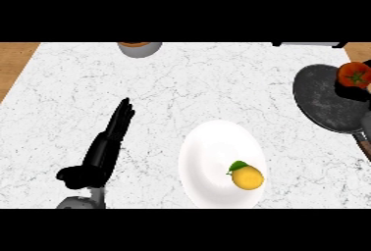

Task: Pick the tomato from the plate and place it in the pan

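While curled round the tomato (354,74), right hand (353,91) fingers above the pan (326,105).

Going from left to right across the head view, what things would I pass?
Black left hand, fingers straight → white round plate → yellow lemon with a green leaf on it → dark grey pan → red tomato over the pan.

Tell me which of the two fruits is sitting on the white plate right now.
The yellow fruit with a green leaf lies on the white plate. The red tomato is over the dark pan at the right edge, at the right hand.
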`<control>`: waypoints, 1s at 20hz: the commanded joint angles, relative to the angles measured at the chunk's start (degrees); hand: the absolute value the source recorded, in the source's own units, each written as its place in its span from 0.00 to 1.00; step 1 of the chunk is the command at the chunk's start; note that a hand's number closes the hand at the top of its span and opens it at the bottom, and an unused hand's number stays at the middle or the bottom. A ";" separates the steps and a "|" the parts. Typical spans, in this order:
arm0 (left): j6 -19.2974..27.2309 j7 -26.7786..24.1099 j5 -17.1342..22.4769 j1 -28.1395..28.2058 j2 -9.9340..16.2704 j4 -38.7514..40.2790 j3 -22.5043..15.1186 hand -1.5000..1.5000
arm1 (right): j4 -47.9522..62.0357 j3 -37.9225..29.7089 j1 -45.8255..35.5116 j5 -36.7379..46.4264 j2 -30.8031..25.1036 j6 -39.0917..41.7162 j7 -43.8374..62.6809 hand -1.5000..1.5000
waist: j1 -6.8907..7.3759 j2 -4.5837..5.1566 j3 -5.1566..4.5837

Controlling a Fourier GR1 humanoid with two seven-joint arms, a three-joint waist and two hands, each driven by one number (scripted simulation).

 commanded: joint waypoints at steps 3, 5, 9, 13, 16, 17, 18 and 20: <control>-1.71 -1.69 0.33 -0.34 0.38 -0.08 -0.42 0.50 | 14.15 -1.02 -4.02 -0.30 -4.19 10.89 3.77 0.00 | 2.21 0.95 -0.04; -0.20 -0.03 -0.54 -2.54 -0.47 0.18 -0.40 0.50 | 17.28 2.80 -3.69 3.16 -4.09 15.67 3.89 0.00 | 2.46 1.22 0.01; 0.71 0.10 -1.65 -1.50 -1.17 -0.31 -1.48 0.50 | 19.74 0.03 -6.18 -0.94 -3.60 26.25 -0.02 0.00 | 2.35 0.93 0.21; -0.15 0.90 -1.46 -1.16 -0.93 -0.01 -1.93 0.50 | 20.83 -2.16 -8.57 -2.43 -4.51 26.42 -2.85 0.00 | 2.38 0.97 0.22; 0.35 -0.66 -1.18 -0.36 -1.42 0.51 -1.30 0.50 | 18.18 -7.24 -7.26 -7.45 -2.61 21.72 -9.74 0.00 | 1.33 0.69 0.24; -0.48 -1.67 -0.44 -1.04 -1.45 1.89 -0.83 0.50 | 17.56 -8.47 -7.22 -8.66 -1.03 19.72 -11.48 0.00 | 1.10 0.78 0.22; -1.07 0.09 0.22 -1.01 -0.19 -0.36 -0.10 0.50 | 17.79 -9.31 -7.28 -9.43 -2.45 21.32 -12.90 0.00 | 1.65 0.78 0.27; -0.74 -1.21 -0.27 -0.62 -0.59 1.02 -0.18 0.50 | 17.61 -12.19 -7.79 -12.36 -3.05 22.44 -14.53 0.00 | 0.75 0.49 0.15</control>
